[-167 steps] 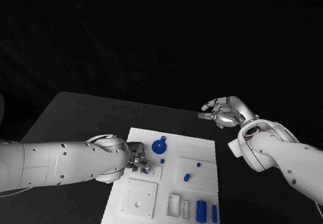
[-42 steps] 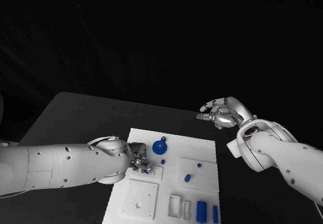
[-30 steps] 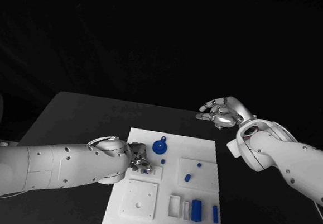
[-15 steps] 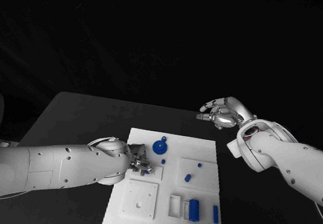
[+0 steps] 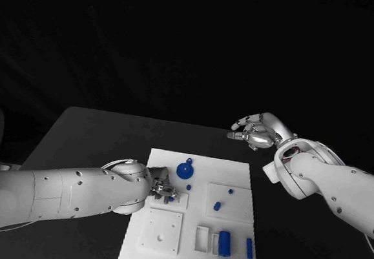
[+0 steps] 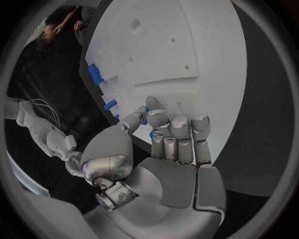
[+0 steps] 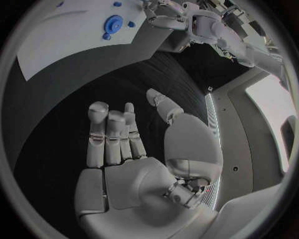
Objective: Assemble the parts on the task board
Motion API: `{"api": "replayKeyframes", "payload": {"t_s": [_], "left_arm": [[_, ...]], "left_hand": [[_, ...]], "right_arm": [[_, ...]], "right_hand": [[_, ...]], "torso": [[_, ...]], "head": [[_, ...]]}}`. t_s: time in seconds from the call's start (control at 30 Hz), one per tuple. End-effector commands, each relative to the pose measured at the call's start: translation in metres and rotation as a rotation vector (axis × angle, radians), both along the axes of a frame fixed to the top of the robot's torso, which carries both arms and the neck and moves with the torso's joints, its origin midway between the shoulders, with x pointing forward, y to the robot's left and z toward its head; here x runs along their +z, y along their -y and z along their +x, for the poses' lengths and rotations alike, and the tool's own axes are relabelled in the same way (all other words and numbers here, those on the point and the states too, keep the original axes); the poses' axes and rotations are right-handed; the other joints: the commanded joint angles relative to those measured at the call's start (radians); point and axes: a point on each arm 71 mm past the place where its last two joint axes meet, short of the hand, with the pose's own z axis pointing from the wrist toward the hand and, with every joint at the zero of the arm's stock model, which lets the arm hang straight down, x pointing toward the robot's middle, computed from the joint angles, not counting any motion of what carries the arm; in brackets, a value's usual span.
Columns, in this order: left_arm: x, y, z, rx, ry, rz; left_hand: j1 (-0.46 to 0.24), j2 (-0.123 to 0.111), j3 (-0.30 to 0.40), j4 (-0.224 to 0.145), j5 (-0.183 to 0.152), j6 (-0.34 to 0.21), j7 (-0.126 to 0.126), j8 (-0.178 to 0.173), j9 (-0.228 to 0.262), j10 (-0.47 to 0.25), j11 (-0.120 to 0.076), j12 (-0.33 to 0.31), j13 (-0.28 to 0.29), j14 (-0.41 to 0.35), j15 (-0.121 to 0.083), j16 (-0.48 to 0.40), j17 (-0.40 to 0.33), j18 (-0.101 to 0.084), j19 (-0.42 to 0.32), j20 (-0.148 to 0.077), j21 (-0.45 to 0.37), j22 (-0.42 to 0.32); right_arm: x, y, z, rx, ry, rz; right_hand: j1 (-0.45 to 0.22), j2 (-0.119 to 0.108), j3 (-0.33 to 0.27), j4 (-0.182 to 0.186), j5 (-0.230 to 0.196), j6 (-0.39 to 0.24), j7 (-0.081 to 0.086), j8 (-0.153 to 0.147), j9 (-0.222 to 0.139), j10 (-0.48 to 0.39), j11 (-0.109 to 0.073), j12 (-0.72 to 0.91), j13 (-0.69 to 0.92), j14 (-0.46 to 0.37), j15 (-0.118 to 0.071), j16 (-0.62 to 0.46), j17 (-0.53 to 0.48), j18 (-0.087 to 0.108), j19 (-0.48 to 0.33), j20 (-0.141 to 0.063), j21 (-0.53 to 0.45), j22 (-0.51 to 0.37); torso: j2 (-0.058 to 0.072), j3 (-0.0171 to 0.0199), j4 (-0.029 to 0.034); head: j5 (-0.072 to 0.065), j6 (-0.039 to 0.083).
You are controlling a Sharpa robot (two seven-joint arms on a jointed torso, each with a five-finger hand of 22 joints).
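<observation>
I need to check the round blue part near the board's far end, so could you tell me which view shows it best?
The head view: round blue part sits unobstructed on the task board. The right wrist view shows it small, at the rim.

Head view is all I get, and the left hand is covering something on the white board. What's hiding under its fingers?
Observer: The left wrist view shows the left hand pinching a small blue part between thumb and finger, down close to the task board.
Operator: Is the other hand holding one too?
Observer: No. In the right wrist view the right hand has an empty palm, with its fingers apart, above the black table and off the board.
</observation>
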Motion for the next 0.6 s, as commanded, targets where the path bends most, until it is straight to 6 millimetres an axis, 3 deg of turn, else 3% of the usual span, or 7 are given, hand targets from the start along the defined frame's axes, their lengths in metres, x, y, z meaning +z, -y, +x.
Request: {"api": "replayKeyframes", "payload": {"t_s": [0.03, 0.1, 0.33, 0.47, 0.6], "left_arm": [[0.0002, 0.0019, -0.0008, -0.010, -0.005, -0.015], [0.0002, 0.0010, -0.0011, -0.010, -0.007, -0.014], [0.0003, -0.0021, -0.0020, -0.007, -0.010, -0.012], [0.0004, -0.0033, -0.0021, -0.005, -0.009, -0.012], [0.0008, -0.0037, -0.0023, -0.004, -0.006, -0.015]], "left_hand": [[-0.002, -0.011, 0.000, 0.005, -0.003, -0.006, 0.000, -0.007, 0.001, 0.000, 0.005, 0.004, -0.001, -0.005, 0.000, 0.004, -0.001, -0.010, 0.000, -0.171, 0.002, -0.001], [0.000, -0.017, 0.002, 0.004, -0.003, -0.007, 0.000, -0.007, 0.002, 0.000, 0.005, 0.005, -0.002, -0.006, -0.001, 0.004, -0.001, -0.009, -0.001, -0.172, 0.003, 0.000], [0.003, -0.075, 0.003, 0.007, -0.003, -0.009, 0.000, -0.007, 0.004, -0.001, 0.005, 0.005, -0.004, -0.007, -0.004, 0.004, -0.002, -0.006, 0.000, -0.172, 0.004, -0.001], [0.015, -0.134, 0.027, 0.048, -0.003, -0.007, -0.001, -0.006, 0.006, 0.002, 0.004, 0.005, -0.008, -0.006, -0.006, 0.004, -0.003, -0.003, 0.006, -0.173, 0.005, -0.003], [0.019, -0.148, 0.030, 0.063, -0.003, -0.008, 0.000, -0.006, 0.007, 0.002, 0.005, 0.005, -0.009, -0.006, -0.007, 0.004, -0.004, -0.003, 0.008, -0.172, 0.005, -0.004]], "right_arm": [[-0.0005, -0.0009, -0.0007, 0.013, -0.009, -0.003], [-0.0005, -0.0006, -0.0007, 0.012, -0.009, -0.003], [-0.0005, 0.0005, -0.0006, 0.010, -0.008, -0.004], [-0.0005, 0.0006, -0.0006, 0.010, -0.008, -0.004], [-0.0005, 0.0008, -0.0006, 0.010, -0.008, -0.004]], "right_hand": [[-0.007, 0.002, 0.002, 0.006, 0.005, 0.003, 0.007, -0.003, 0.002, -0.010, 0.000, 0.007, -0.002, -0.006, -0.002, 0.002, -0.001, 0.063, 0.000, -0.009, -0.004, 0.017], [-0.007, 0.002, 0.002, 0.006, 0.005, 0.003, 0.007, -0.003, 0.002, -0.010, 0.000, 0.007, -0.002, -0.006, -0.002, 0.002, -0.001, 0.063, 0.000, -0.009, -0.004, 0.017], [-0.008, 0.002, 0.001, 0.007, 0.005, 0.003, 0.007, -0.003, 0.002, -0.010, 0.000, 0.007, -0.002, -0.006, -0.002, 0.002, -0.002, 0.063, 0.000, -0.009, -0.004, 0.017], [-0.009, 0.002, 0.001, 0.007, 0.005, 0.003, 0.007, -0.003, 0.002, -0.010, 0.000, 0.007, -0.002, -0.006, -0.002, 0.002, -0.002, 0.063, 0.000, -0.009, -0.004, 0.017], [-0.010, 0.001, 0.000, 0.007, 0.006, 0.003, 0.007, -0.003, 0.002, -0.010, 0.000, 0.007, -0.002, -0.006, -0.002, 0.002, -0.002, 0.063, 0.000, -0.009, -0.004, 0.017]], "torso": [[0.000, -0.0009, 0.0002], [0.000, -0.0006, 0.0003], [-0.001, -0.0012, 0.0006], [0.000, -0.0013, 0.0002], [0.000, -0.0012, 0.0006]], "head": [[0.000, -0.001], [0.000, 0.000], [-0.002, -0.001], [-0.002, 0.000], [-0.003, -0.001]]}}
